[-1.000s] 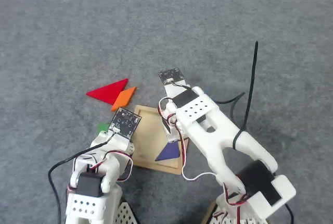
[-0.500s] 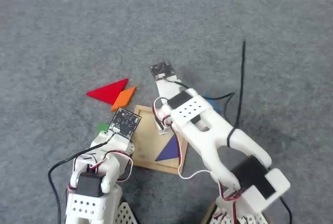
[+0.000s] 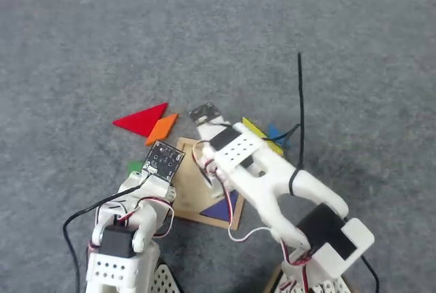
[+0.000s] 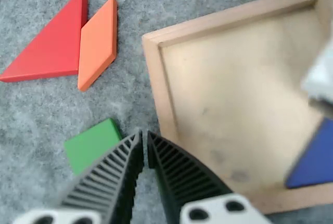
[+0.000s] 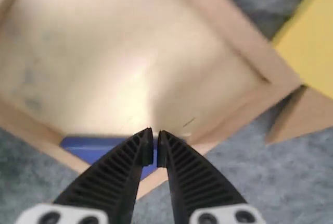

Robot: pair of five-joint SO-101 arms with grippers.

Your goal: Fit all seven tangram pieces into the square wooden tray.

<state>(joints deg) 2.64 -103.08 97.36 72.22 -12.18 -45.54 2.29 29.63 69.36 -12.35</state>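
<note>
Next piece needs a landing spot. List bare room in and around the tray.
Free: square wooden tray floor between its rim and the dark blue triangle; grey carpet beyond the red triangle. Crowded: green square by the left gripper; right gripper over the tray.

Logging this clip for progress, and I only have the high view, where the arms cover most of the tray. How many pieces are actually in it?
Observer: One that I can see. The left wrist view shows just the blue piece in a corner of the tray; the rest of the floor it shows is bare wood.
Operator: Is either gripper carrying anything?
Observer: No. The left gripper is shut on nothing, over the carpet between the green piece and the tray's rim.
Operator: And the right one?
Observer: The right gripper is shut and empty too, above the tray near the blue piece.
</note>
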